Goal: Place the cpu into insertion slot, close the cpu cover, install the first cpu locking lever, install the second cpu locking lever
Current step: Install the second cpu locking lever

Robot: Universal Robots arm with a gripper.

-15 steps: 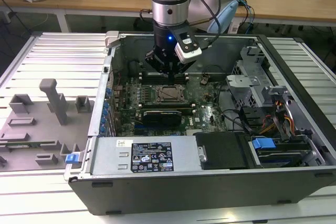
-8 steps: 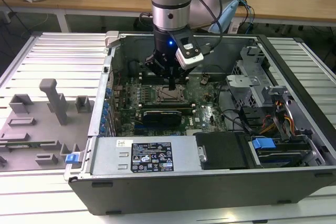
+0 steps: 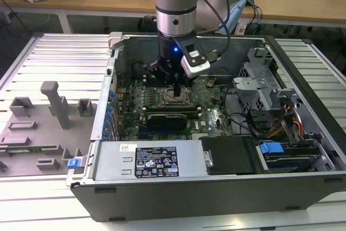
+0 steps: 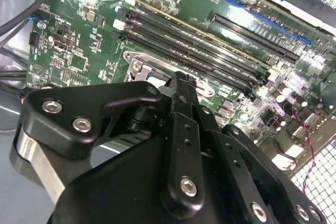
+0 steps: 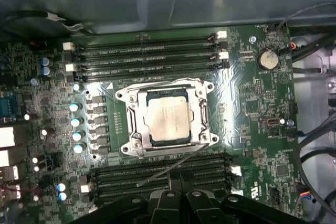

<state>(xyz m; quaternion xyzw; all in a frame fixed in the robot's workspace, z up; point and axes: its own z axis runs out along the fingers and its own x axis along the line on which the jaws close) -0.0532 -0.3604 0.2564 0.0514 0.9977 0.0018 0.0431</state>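
The black pincer (image 3: 177,87), near the exterior view's centre, hangs just above the small square insertion slot (image 3: 174,97); it is clenched. In the first wrist view's centre, the silver-grey square cpu (image 5: 168,120) sits in the slot beneath the silver metal cpu cover (image 5: 133,119). Its markings are unreadable.

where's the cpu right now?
The cpu sits in the insertion slot under the closed cpu cover, between the two banks of memory slots in the first wrist view, directly below the gripper in the exterior view.
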